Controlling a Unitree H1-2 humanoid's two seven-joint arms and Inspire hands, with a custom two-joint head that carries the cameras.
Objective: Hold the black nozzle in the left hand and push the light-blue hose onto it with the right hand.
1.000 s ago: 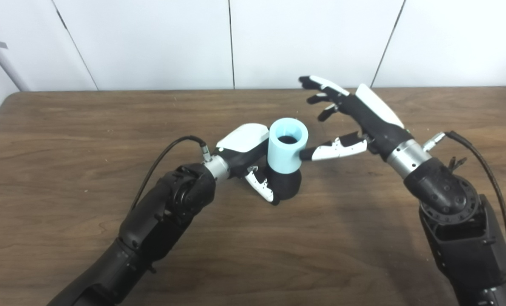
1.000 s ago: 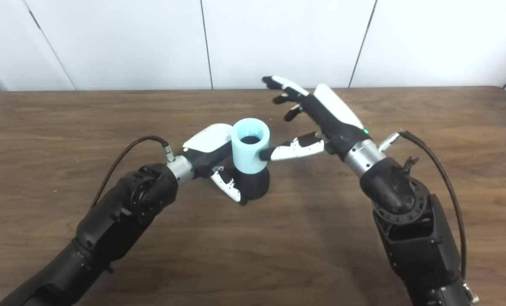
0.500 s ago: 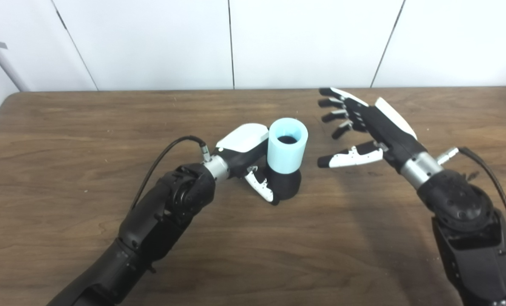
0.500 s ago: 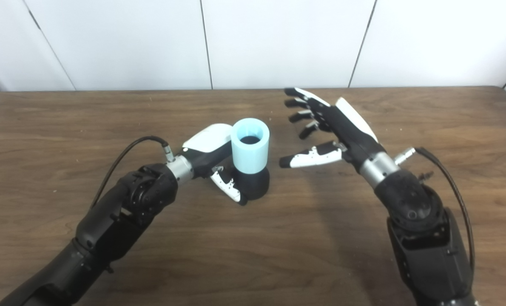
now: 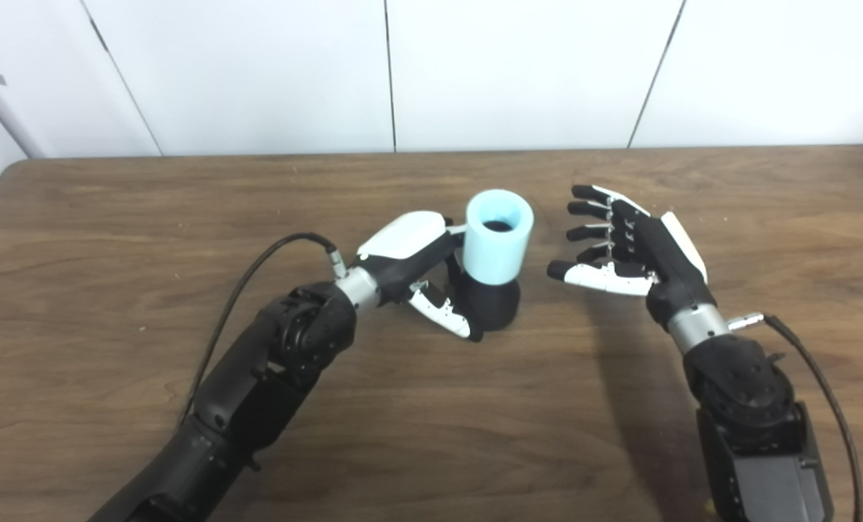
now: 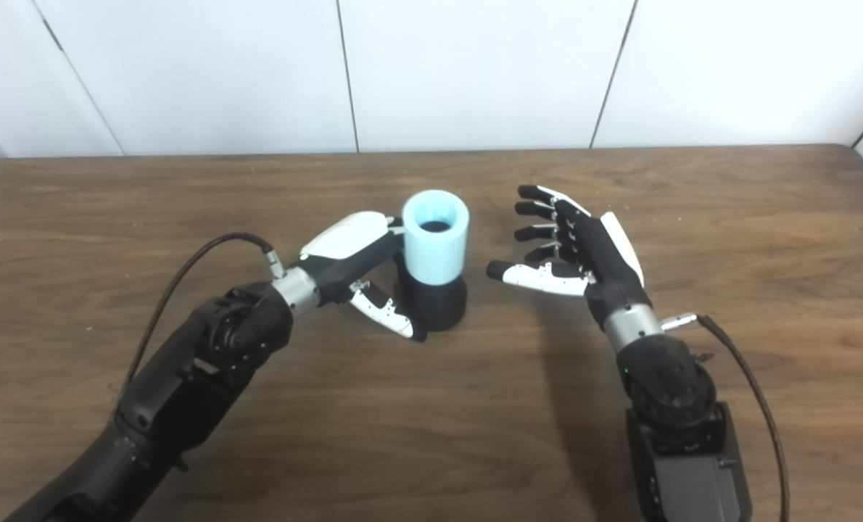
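Observation:
The black nozzle (image 5: 491,304) stands upright on the wooden table (image 5: 112,217), with the light-blue hose (image 5: 498,235) seated on its top, open end up. My left hand (image 5: 417,268) is wrapped around the nozzle's base from the left, thumb in front, fingers hidden behind it. My right hand (image 5: 631,243) hovers to the right of the hose, apart from it, fingers spread and empty. In the right eye view the same pair appears as hose (image 6: 435,235) over nozzle (image 6: 437,304), with the right hand (image 6: 576,246) beside them.
Cables run from both wrists, the left one (image 5: 257,268) arching over the table and the right one (image 5: 816,377) trailing toward the bottom right. A white panelled wall (image 5: 431,72) backs the table's far edge.
My right hand let go of the hose and drew back to the right and toward me, lowering. The hose stays on the nozzle. The camera view shifted slightly.

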